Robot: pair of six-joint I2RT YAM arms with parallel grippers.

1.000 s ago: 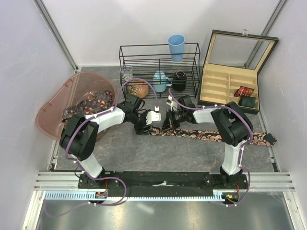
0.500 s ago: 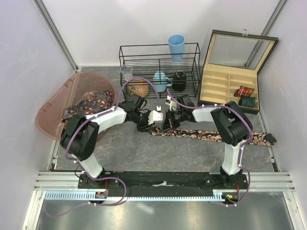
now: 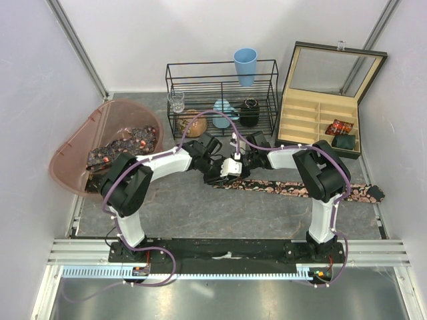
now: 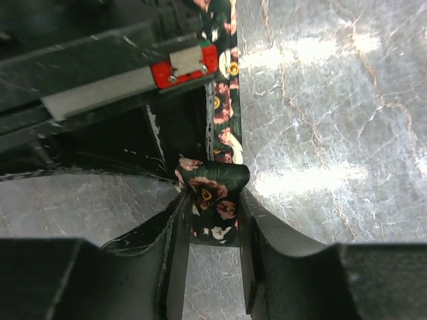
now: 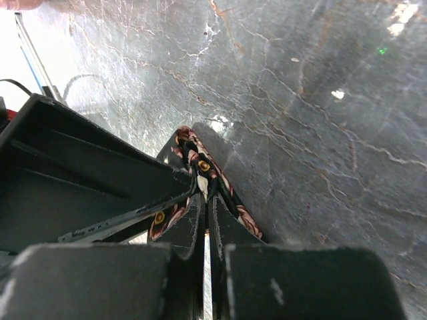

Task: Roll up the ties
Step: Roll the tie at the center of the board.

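Left arm is swinging in from the tub side versus a second ago, and its jaws are narrowing. Left pincer (image 3: 229,168) is now meeting the right pincer (image 3: 243,160) mid-desk.

Desk (image 3: 180,207) is showing a grey marbled top, with white walls closing in on three sides. Wire rack (image 3: 221,87) and open compartment box (image 3: 313,117) are sitting along the back. Pink tub (image 3: 113,133) is overhanging the left edge and holding loose ties (image 3: 127,143). Open room is lying between the tie (image 3: 300,190) and the arm bases.

Tie is lying flat, running right from both pincers almost to the right edge.

I'm seeing the left pincer mostly closed, fingers (image 4: 177,233) pressing both sides of the tie's folded end. Right pincer is clamping fully onto that same end, touching the left one.
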